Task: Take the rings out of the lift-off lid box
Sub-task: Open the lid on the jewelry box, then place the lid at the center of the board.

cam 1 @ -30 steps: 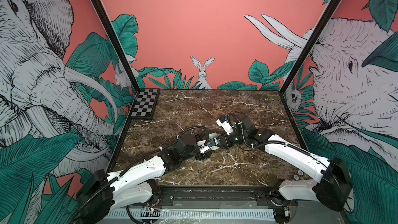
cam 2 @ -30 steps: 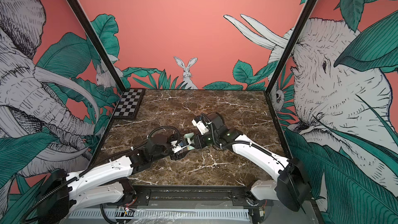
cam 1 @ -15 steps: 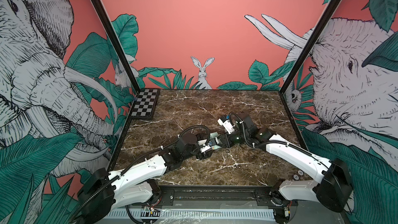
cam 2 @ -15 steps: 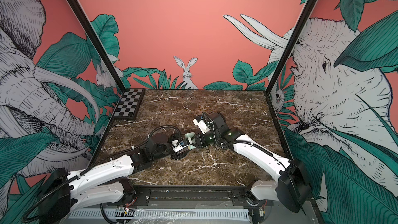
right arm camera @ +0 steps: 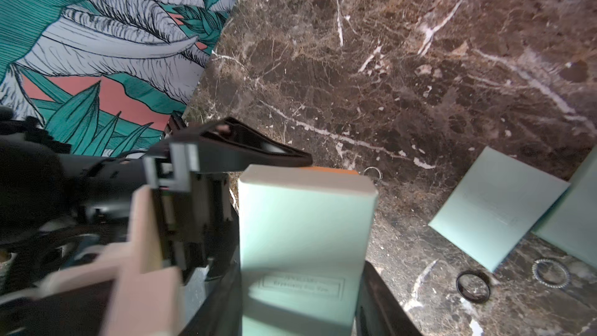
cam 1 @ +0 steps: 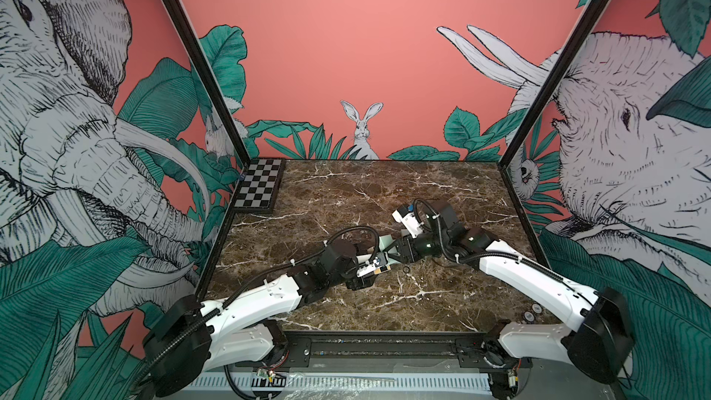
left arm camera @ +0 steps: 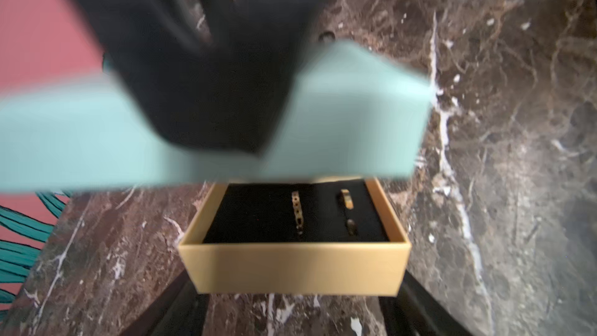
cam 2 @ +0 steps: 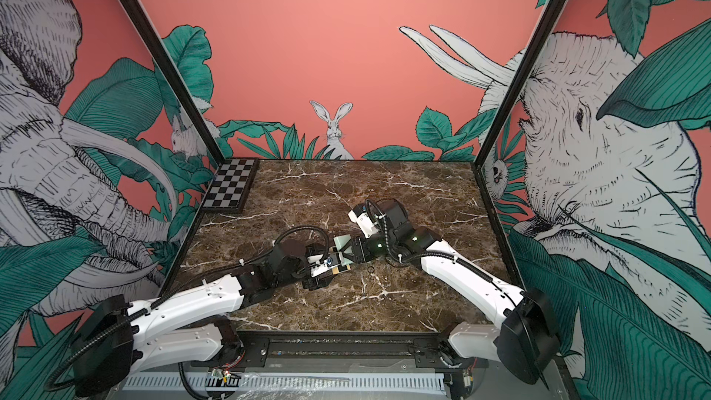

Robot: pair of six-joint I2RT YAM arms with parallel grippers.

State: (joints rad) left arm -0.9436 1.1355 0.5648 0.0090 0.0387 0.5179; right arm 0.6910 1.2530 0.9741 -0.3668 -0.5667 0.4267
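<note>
Box (left arm camera: pixel 242 269) clamped by left end effector (left arm camera: pixel 295 282), lid (right arm camera: pixel 307 221) by right end effector (right arm camera: pixel 300 286). Rings (left arm camera: pixel 347 200) just ahead in box: likely light, slippery; best pinched at exposed arc.

mint lid (left arm camera: pixel 355 117) overhanging one edge of the tan box (left arm camera: pixel 290 266), rest open from above, free marble (cam 1: pixel 384 186) at the back

box base (left arm camera: pixel 294 266): tan cardboard, matt, smooth
insert (left arm camera: pixel 258 218): black, soft-looking foam or cloth, matt
rings in the box (left arm camera: pixel 298 213): gold-coloured metal, shiny
lid (right arm camera: pixel 303 237): mint-green card, matt, smooth
dark ring (right arm camera: pixel 477 299): black, glossy; material unclear
beaded ring (right arm camera: pixel 534 272): silvery metal, bumpy rim
tabletop (right arm camera: pixel 420 59): brown marble look, white veins, smooth, slight sheen
arm shells (cam 1: pixel 261 302): white plastic, smooth, glossy
</note>
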